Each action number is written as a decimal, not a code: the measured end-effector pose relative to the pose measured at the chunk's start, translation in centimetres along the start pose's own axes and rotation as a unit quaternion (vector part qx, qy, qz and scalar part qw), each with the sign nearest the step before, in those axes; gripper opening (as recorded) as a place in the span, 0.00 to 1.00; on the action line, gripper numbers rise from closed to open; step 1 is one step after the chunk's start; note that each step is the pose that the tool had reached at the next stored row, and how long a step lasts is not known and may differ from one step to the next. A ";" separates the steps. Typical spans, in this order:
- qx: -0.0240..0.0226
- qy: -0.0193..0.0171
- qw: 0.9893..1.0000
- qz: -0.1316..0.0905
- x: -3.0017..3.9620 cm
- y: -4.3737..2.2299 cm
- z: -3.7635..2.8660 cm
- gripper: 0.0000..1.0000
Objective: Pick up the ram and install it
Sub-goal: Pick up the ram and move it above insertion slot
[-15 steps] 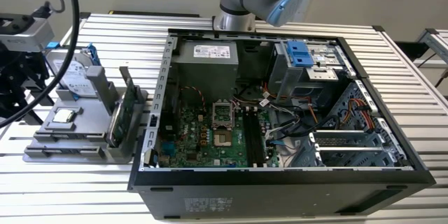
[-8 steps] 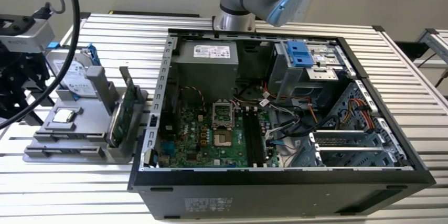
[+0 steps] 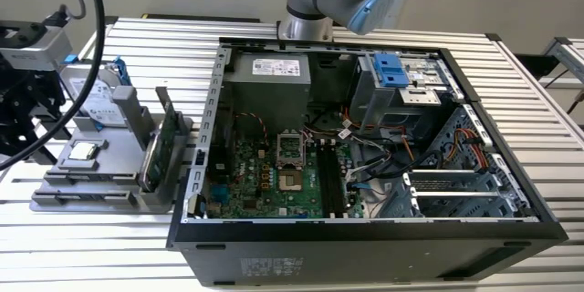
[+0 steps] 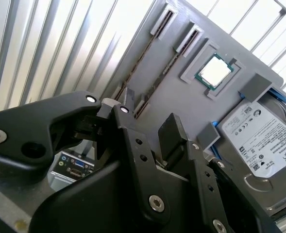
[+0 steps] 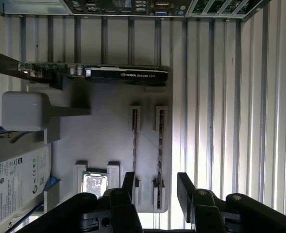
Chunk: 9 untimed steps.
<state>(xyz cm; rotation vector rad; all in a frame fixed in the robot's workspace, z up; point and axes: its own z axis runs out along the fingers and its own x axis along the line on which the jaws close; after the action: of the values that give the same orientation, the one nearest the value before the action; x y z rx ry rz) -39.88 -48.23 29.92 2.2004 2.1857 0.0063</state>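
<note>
Ram (image 5: 159, 145): thin dark stick, on edge in the outer slot of the grey holder tray (image 5: 104, 131); lies just ahead of the gripper (image 5: 156, 177), in line with the gap between its jaws, which are spread and empty.
Computer case (image 3: 365, 251): open, beside the tray.
Graphics card (image 5: 123, 74): upright on the tray's edge nearest the case.
Hard drive (image 5: 11, 179): at the tray's opposite edge from the ram.
Second stick (image 5: 134, 141): in the tray's neighbouring slot.
Processor (image 5: 94, 183): in the tray's pocket beside that slot.

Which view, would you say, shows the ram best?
First wrist view: both ram sticks show nearly full length. The second wrist view hides their ends behind the gripper; the exterior view leaves them too small to tell.
</note>
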 end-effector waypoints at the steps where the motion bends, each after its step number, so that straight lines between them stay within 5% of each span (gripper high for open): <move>1: 0.000 0.000 1.000 0.000 0.00 0.00 0.02 1.00; 9: 0.000 -0.002 1.000 0.000 0.01 -0.01 0.20 1.00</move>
<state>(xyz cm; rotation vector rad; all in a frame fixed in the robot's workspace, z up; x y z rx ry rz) -39.88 -48.22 29.72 2.1989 2.1843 0.0015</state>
